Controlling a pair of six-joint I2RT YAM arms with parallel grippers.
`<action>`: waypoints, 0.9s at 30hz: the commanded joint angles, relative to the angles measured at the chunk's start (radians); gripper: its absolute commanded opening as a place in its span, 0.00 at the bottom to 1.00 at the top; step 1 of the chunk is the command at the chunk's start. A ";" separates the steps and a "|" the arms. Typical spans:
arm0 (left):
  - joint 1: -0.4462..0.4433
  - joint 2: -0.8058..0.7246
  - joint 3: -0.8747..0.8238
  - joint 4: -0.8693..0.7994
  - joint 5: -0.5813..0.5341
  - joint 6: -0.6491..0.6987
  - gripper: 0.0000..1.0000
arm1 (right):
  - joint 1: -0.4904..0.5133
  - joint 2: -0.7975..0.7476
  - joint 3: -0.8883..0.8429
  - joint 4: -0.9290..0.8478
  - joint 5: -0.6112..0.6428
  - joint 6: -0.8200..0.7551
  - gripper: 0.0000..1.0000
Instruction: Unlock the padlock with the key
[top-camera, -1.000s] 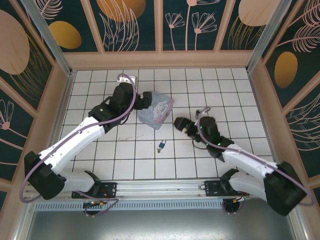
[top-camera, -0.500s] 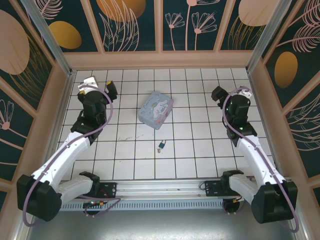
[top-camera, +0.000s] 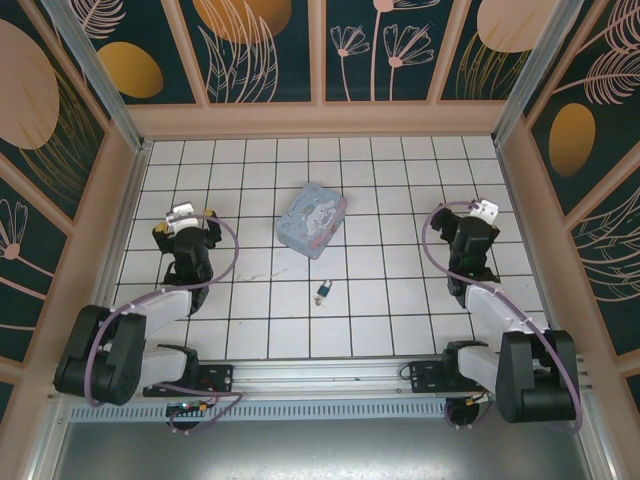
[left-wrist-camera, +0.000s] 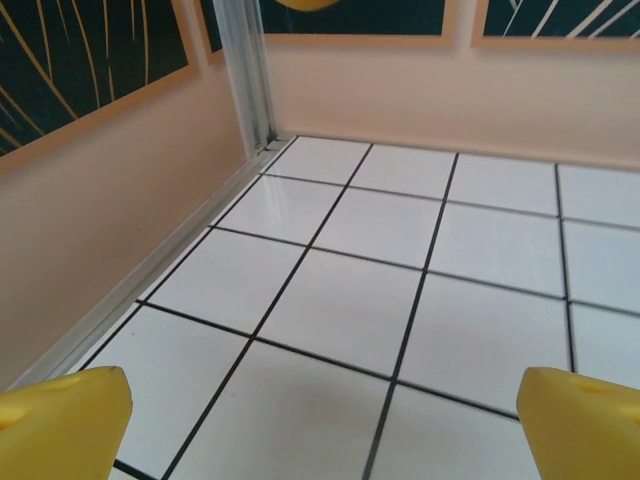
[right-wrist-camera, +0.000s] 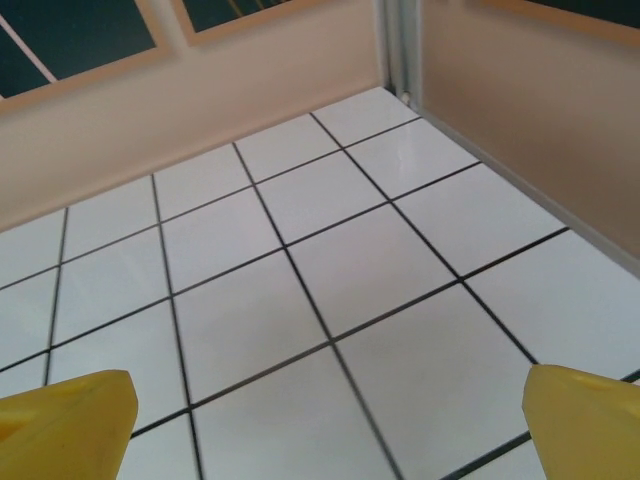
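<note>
1. Closest to my bases, both my arms are sitting folded tight over their mounts at the near edge of the tiled floor (top-camera: 290, 330). I judge this a parked pose, one that is leaving the middle of the floor unobstructed.
2. Just beyond, the padlock (top-camera: 324, 290) is lying on the tiles midway between my two arms and touching neither. A pale sliver is lying against its lower left side, and I am taking it for the key (top-camera: 317, 301). It is too small for me to say whether it is sitting in the keyhole, or whether the shackle is sprung.
3. Farther out, my left gripper (top-camera: 185, 222) is sitting near the left wall and my right gripper (top-camera: 464, 224) near the right wall, both well apart from the padlock. I am holding both pairs of jaws spread wide and pinching nothing. In each wrist view my yellow fingertips (left-wrist-camera: 60, 420) (right-wrist-camera: 585, 420) are showing at the bottom corners with bare tile between them.
4. Beyond the padlock, the pale blue tin (top-camera: 312, 220) is lying askew to the grid, touching nothing. It is not part of this job.
5. Farthest off, my wrist cameras are facing the back corners rather than the padlock, so any next reach, I judge, calls for swinging inward first.
</note>
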 joint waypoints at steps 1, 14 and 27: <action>0.013 0.064 -0.032 0.285 -0.003 0.082 0.99 | -0.021 0.023 -0.049 0.196 -0.016 -0.061 0.99; 0.128 0.230 -0.148 0.604 0.244 0.038 0.99 | -0.052 0.272 -0.244 0.793 -0.226 -0.171 0.99; 0.140 0.242 -0.106 0.540 0.253 0.021 0.99 | -0.110 0.428 -0.145 0.753 -0.396 -0.161 0.99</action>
